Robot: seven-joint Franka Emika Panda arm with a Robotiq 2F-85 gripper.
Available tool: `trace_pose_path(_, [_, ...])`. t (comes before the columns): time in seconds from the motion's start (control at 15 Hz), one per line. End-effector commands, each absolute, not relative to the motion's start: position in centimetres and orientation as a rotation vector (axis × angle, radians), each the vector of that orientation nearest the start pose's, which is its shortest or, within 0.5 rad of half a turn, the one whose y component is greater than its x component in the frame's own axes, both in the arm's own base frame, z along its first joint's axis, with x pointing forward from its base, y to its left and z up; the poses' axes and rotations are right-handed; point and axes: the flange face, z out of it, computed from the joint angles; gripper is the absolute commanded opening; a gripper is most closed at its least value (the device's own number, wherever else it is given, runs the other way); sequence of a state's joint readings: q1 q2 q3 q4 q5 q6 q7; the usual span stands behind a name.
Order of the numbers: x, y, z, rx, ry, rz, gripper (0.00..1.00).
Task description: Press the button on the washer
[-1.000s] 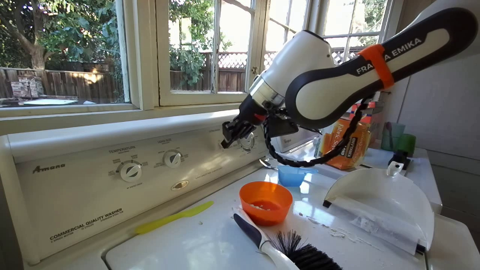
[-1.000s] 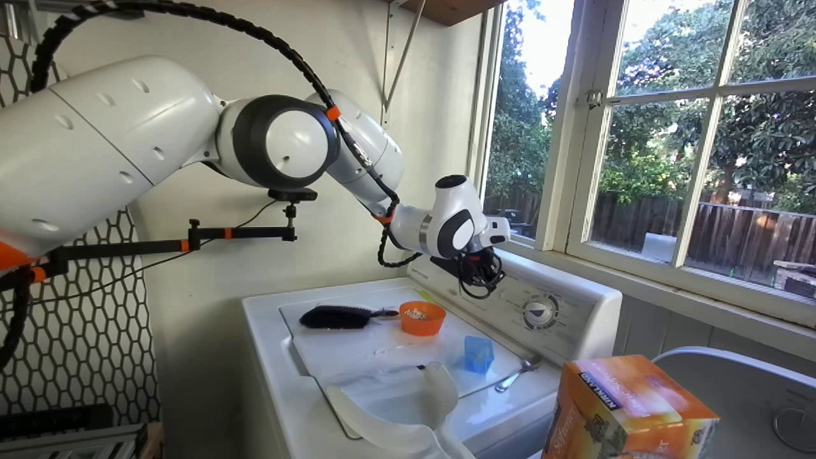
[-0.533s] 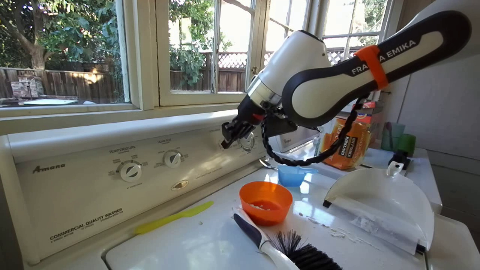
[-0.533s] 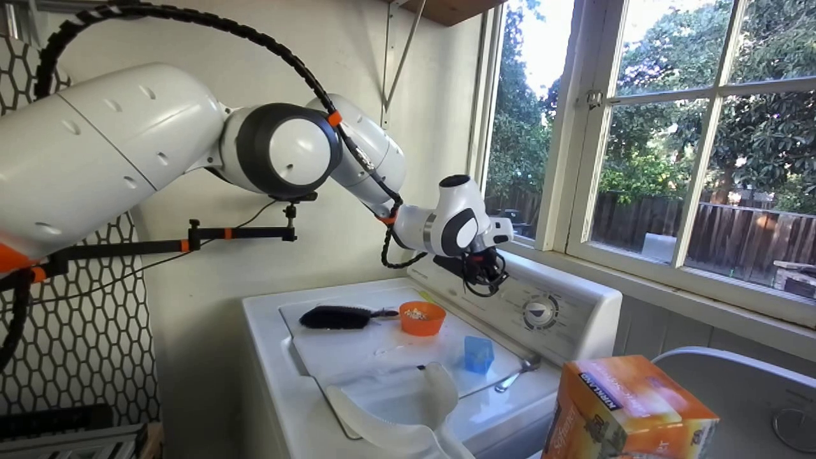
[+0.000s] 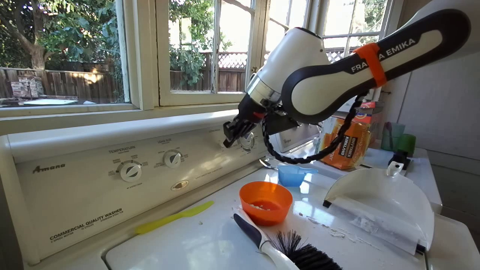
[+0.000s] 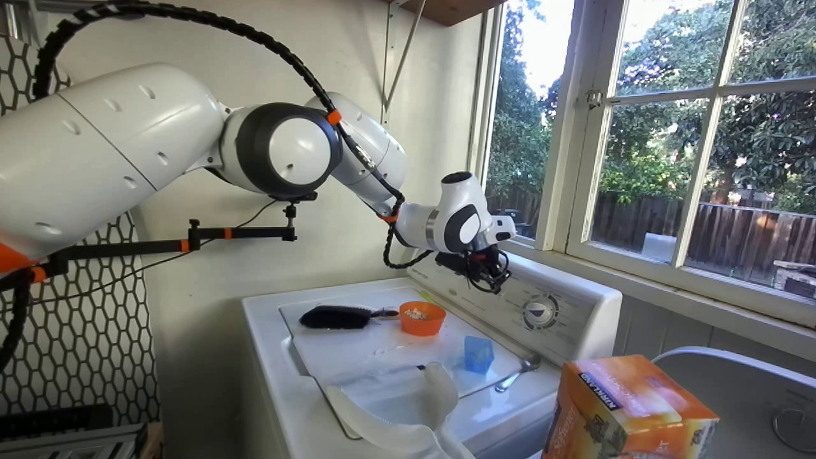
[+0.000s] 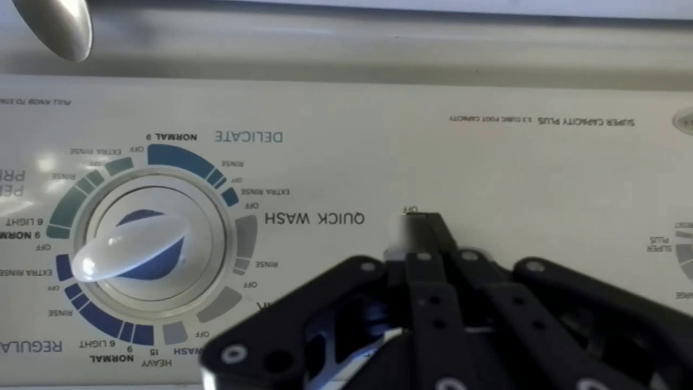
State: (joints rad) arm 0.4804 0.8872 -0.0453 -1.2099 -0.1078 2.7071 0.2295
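Black two-finger gripper [image 7: 433, 235], clenched on nothing, points at what looks like a small pale button [image 7: 397, 235]; contact cannot be told. Behind and beneath stands the large white top-loading washer [image 5: 195, 240] carrying it, likely heavy, stiff and smooth: no hold needed, just a light straight push on that button. On top, an orange plastic bowl [image 5: 268, 217] holds white bits [image 6: 415, 314]; whether the nearby blue plastic scoop [image 5: 290, 177] contains anything, I cannot see.
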Motion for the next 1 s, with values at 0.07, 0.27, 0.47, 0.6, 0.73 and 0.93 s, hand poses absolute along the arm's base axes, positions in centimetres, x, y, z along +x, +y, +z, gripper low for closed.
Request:
trace_pose_path(0.07, [72.6,35.6,30.1,-2.890,-0.492,-0.896,0.00])
trace_pose_path(0.27, [72.7,35.6,29.7,-2.888,-0.497,-0.908,0.00])
trace_pose_path(0.47, [72.9,35.7,29.3,-2.887,-0.502,-0.921,0.00])
trace_pose_path(0.6, [73.1,35.7,29.2,-2.886,-0.502,-0.927,0.00])
trace_pose_path(0.73, [73.2,35.8,29.2,-2.885,-0.502,-0.936,0.00])
trace_pose_path(0.93, [73.4,35.9,29.4,-2.882,-0.507,-0.948,0.00])
